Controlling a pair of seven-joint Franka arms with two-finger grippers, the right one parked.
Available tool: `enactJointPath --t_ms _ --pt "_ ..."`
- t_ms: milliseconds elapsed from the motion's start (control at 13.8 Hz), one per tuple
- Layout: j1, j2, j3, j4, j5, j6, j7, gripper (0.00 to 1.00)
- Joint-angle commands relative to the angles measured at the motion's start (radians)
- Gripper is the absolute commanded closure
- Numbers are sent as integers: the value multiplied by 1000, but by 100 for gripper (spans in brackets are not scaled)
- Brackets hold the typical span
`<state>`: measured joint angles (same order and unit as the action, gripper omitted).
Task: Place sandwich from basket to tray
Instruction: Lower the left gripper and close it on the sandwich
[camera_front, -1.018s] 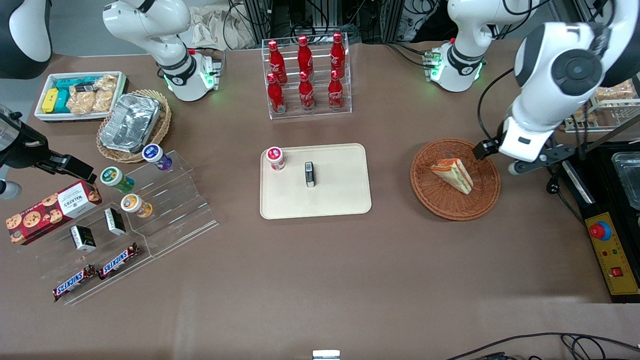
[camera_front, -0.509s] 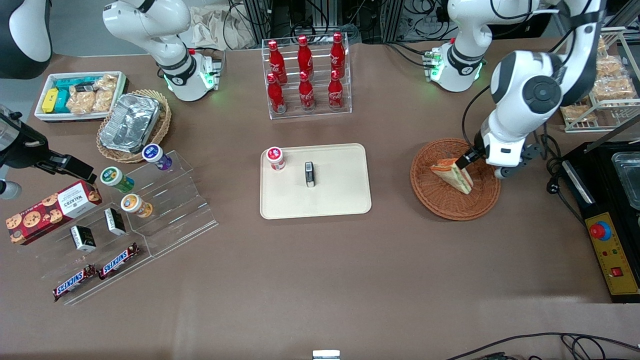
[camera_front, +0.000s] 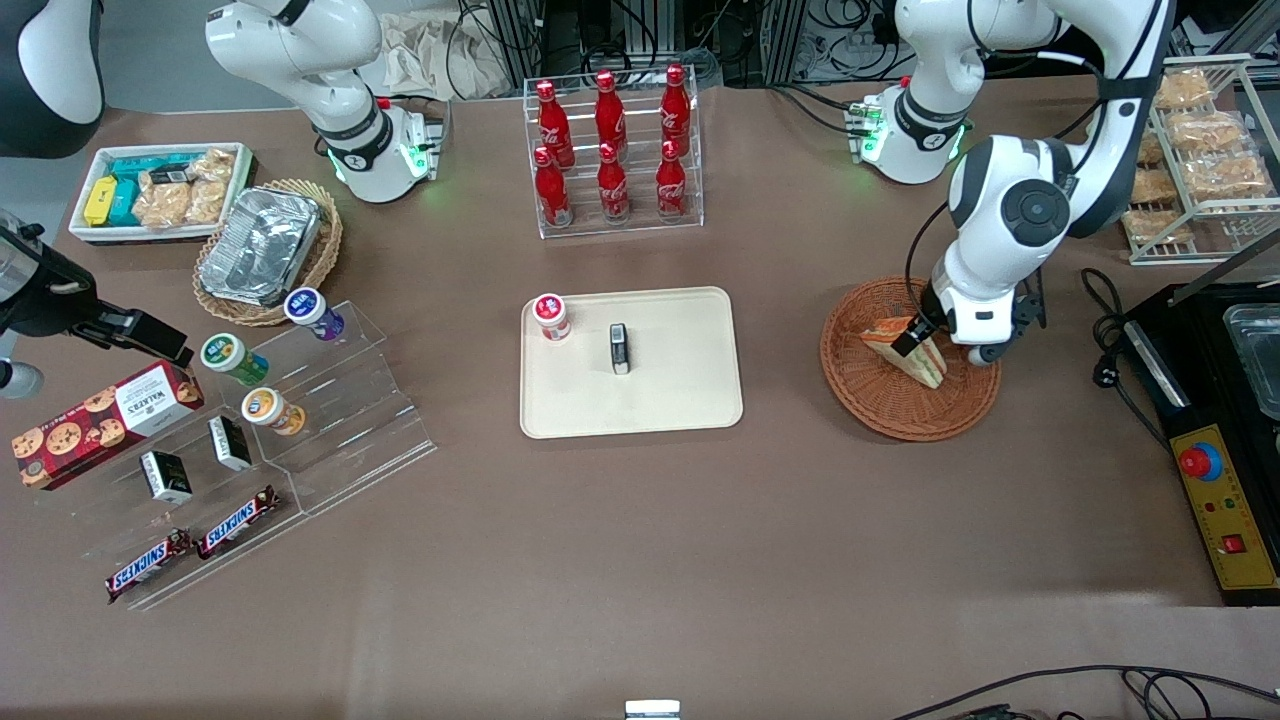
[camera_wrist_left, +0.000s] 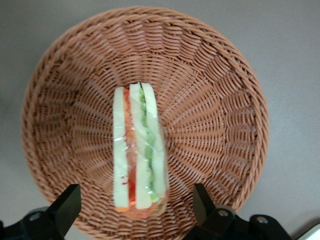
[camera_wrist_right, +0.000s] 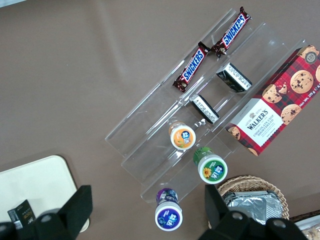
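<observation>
The sandwich (camera_front: 928, 366) is a pale bread wedge with orange, red and green layers, wrapped in clear film. It lies in the reddish-brown wicker basket (camera_front: 880, 405). It also shows in the left wrist view (camera_wrist_left: 137, 150), resting on the basket's weave (camera_wrist_left: 210, 100). My left gripper (camera_front: 945, 348) hangs low over the sandwich, open, with one black finger (camera_wrist_left: 67, 202) on each side of the sandwich's end and apart from it. The cream tray (camera_front: 680, 400) lies beside the basket, toward the parked arm's end.
On the tray stand a small red-lidded jar (camera_front: 550, 317) and a small dark box (camera_front: 620, 348). A clear rack of red bottles (camera_front: 612, 150) stands farther from the front camera. A black and yellow control box (camera_front: 1225, 500) and a wire rack of bagged snacks (camera_front: 1200, 150) lie toward the working arm's end.
My left gripper has come down and moved from the basket's rim at the working arm's end to over the sandwich. The sandwich has not moved.
</observation>
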<state>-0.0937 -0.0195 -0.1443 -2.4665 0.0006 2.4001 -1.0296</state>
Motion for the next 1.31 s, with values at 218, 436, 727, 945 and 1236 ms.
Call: enactJointPath --t_ms 218,436,727,945,1236 --pt "-23 62 6 -26 16 76 -41 4" --pt "-23 62 6 -26 18 77 -41 42" --pt "-23 40 8 15 18 44 -38 98" --pt "-21 36 6 148 21 -137 -27 100" --pt "-12 47 6 438 21 -477 35 100"
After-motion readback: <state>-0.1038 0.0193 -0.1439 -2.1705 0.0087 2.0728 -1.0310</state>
